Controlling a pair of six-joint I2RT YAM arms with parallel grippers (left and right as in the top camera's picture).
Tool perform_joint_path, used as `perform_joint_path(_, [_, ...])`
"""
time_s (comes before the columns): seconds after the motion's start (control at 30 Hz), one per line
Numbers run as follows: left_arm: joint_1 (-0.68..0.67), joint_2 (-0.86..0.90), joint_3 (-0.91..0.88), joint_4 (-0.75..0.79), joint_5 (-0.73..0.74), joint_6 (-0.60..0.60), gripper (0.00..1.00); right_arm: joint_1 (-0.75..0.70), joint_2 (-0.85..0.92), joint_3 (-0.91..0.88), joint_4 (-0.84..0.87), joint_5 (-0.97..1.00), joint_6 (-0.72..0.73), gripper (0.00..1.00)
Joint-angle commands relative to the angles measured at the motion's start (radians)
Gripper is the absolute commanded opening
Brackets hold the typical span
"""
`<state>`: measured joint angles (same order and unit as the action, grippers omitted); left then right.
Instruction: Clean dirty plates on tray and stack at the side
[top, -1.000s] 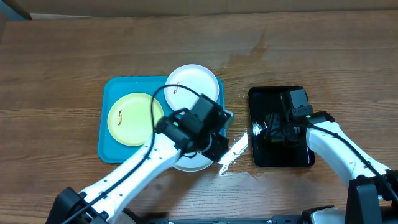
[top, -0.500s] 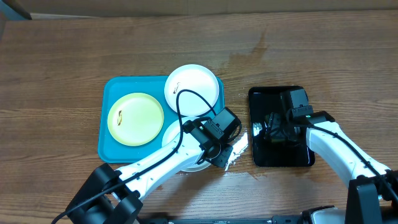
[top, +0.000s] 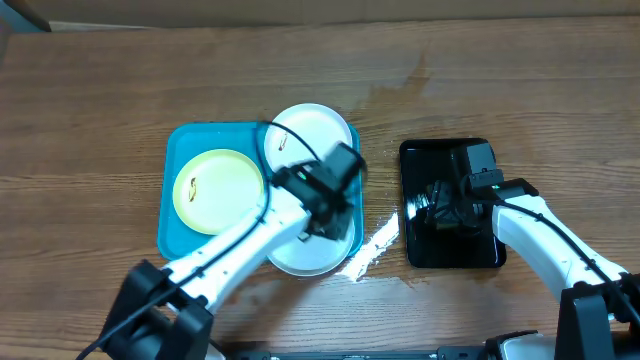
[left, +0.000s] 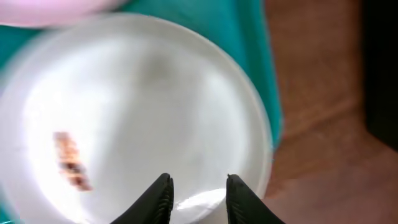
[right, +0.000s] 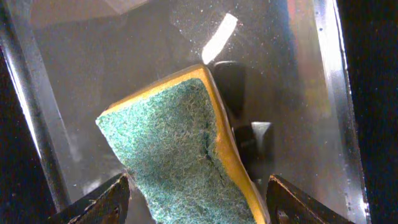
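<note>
Here, white plate (left: 137, 106), brown smear (left: 69, 162)

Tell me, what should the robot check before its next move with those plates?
1. Sponge gripped by the right end effector: cannot tell. The jaws straddle it over the black tray.
2. Left end effector empty: ok. Its fingers are slightly apart above the near white plate.
3. Near white plate clean: not ok. A brown smear shows.
4. Stacking begun: not ok. The far white plate and the yellow-green plate also lie on the turquoise tray.
</note>
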<state>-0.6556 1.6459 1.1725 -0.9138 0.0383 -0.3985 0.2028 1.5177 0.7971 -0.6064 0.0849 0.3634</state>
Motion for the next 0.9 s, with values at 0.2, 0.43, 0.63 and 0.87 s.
perform_joint_path(0.2, [0.386,-0.013,0.080,-0.132,-0.019,-0.035,0.29,-0.002,-0.006,-0.002,0.011,0.000,0.004,0.72])
perform_joint_path(0.43, [0.437,-0.013,0.063,-0.144,0.140,0.142,0.28,-0.002,-0.006,-0.002,0.011,0.000,0.004,0.72])
perform_joint_path(0.63, [0.298,-0.011,-0.001,-0.102,0.151,0.137,0.29,-0.002,-0.006,-0.002,0.011,0.000,0.004,0.72])
perform_joint_path(0.87, [0.047,-0.011,-0.101,0.072,0.146,0.106,0.32,-0.002,-0.006,-0.002,0.011,0.000,0.004,0.72])
